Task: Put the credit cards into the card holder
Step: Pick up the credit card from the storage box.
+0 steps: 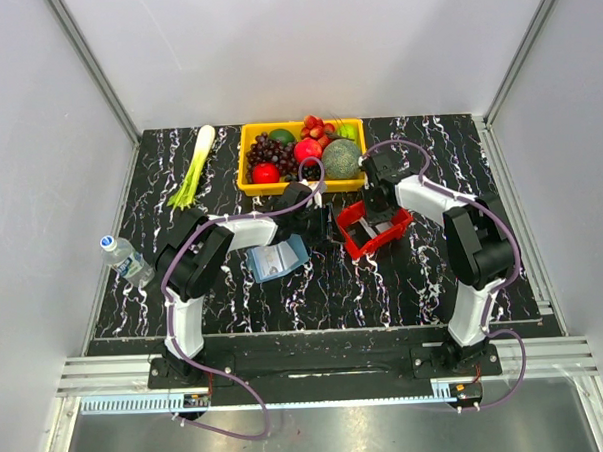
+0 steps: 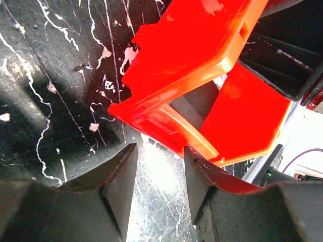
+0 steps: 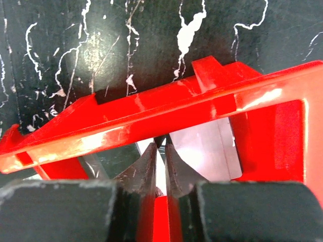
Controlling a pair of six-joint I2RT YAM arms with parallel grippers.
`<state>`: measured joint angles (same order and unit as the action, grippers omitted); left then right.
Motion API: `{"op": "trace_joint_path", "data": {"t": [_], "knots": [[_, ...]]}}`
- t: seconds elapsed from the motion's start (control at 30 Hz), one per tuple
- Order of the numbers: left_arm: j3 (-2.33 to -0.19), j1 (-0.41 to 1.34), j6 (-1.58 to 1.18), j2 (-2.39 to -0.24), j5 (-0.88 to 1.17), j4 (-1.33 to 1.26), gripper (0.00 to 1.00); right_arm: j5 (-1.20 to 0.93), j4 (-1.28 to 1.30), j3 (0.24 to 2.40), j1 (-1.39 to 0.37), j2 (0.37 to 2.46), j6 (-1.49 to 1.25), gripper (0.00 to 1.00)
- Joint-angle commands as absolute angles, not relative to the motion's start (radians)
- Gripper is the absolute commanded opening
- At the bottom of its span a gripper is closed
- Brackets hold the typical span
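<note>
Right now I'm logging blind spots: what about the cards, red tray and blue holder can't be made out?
Card count in the red tray: in the top view it is too small and the right gripper covers it; in the right wrist view the rim hides most of the cards.
Whether the right gripper pinches a card: right wrist view, only a pale sliver shows between its jaws.
Card holder pockets: top view, too small, partly under the left arm.
</note>
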<state>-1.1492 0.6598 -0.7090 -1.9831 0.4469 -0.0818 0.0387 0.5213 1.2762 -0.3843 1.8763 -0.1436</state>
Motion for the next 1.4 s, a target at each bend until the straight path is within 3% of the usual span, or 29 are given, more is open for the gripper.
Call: {"op": "trace_joint_path", "data": {"t": [0.0, 0.07, 0.17, 0.33, 0.67, 0.73, 0.87, 1.07, 1.2, 1.37], "knots": [[-1.143, 0.657, -0.71, -1.951, 0.468, -0.137, 0.45, 0.032, 0.54, 1.278, -0.387, 1.809, -0.163, 0.26], [-1.138, 0.655, -0.71, -1.947, 0.466, -0.138, 0.45, 0.081, 0.54, 1.281, -0.385, 1.795, -0.164, 0.51], [-1.134, 0.655, -0.712, -1.948, 0.468, -0.143, 0.45, 0.123, 0.525, 1.282, -0.38, 1.789, -0.153, 0.65], [-1.135, 0.655, -0.715, -1.947, 0.469, -0.146, 0.46, 0.132, 0.522, 1.299, -0.357, 1.839, -0.132, 0.72], [-1.138, 0.655, -0.719, -1.951, 0.472, -0.152, 0.45, 0.096, 0.564, 1.293, -0.368, 1.943, -0.112, 0.73], [-1.138, 0.655, -0.721, -1.953, 0.472, -0.153, 0.45, 0.109, 0.569, 1.289, -0.374, 1.948, -0.109, 0.69], [-1.141, 0.653, -0.721, -1.954, 0.477, -0.153, 0.45, 0.058, 0.569, 1.29, -0.376, 1.953, -0.126, 0.46], [-1.138, 0.653, -0.724, -1.957, 0.482, -0.161, 0.45, 0.009, 0.551, 1.272, -0.374, 1.901, -0.143, 0.23], [-1.134, 0.652, -0.724, -1.956, 0.485, -0.163, 0.45, -0.021, 0.546, 1.272, -0.374, 1.872, -0.147, 0.16], [-1.132, 0.653, -0.723, -1.95, 0.486, -0.163, 0.45, -0.098, 0.528, 1.269, -0.374, 1.815, -0.15, 0.15]]}}
